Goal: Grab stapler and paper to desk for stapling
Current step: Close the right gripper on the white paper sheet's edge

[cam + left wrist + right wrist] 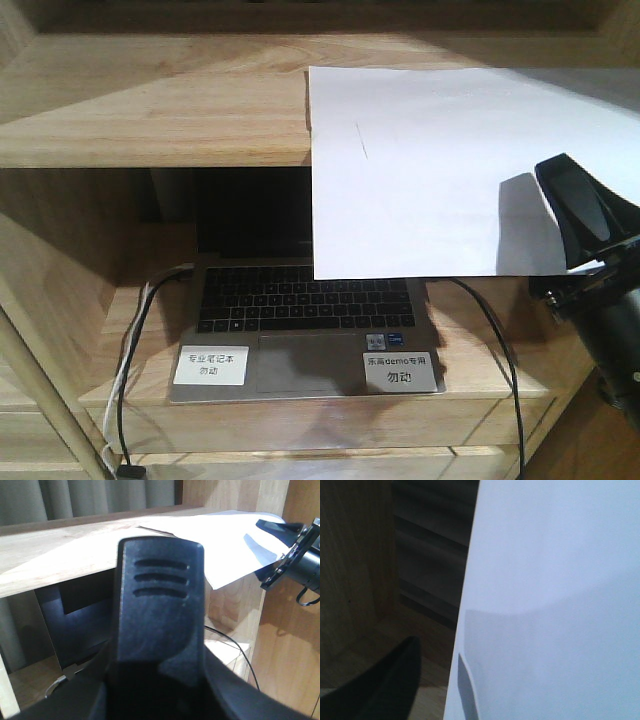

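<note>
White paper (430, 170) lies on the shelf (150, 110) top, its near edge overhanging the laptop (305, 330) — the near right corner is just left of the right gripper (578, 210), jaws apart. The left gripper (156, 692) — farther left — seems clamped on the stapler (159, 605).

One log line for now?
paper: on wooden shelf, front overhanging laptop | right gripper: at paper's right front corner, grasp unconfirmed | stapler: seemingly in left gripper
</note>
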Available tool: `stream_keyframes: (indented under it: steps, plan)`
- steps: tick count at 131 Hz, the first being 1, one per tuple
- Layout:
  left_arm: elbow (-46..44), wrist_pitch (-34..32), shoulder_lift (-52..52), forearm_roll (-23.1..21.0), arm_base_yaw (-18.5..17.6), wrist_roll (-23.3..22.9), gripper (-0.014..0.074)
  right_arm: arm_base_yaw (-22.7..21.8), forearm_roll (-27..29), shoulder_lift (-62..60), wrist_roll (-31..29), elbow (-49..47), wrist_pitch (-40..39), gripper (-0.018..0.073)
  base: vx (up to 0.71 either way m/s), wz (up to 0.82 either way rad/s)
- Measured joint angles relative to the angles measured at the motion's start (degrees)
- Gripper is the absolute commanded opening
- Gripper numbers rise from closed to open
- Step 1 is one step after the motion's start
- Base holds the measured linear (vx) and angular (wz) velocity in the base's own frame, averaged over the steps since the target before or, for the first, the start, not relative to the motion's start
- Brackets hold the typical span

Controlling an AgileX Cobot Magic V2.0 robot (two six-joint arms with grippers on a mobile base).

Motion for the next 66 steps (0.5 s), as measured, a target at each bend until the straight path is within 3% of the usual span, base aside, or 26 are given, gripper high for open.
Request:
stream_keyframes:
  steps: [35, 66]
  plan:
    - [0.00, 0.00, 0.00, 0.00, 0.00, 0.00, -0.0006, 0.00, -1.59, 0.00, 1.77, 0.00, 0.00, -0.0013, 0.00, 0.00]
    - [0.00, 0.00, 0.00, 0.00, 0.00, 0.00, -0.0006, 0.00, -1.98, -1.10, 1.97, 0.00, 0.00, -0.0010, 0.00, 0.00]
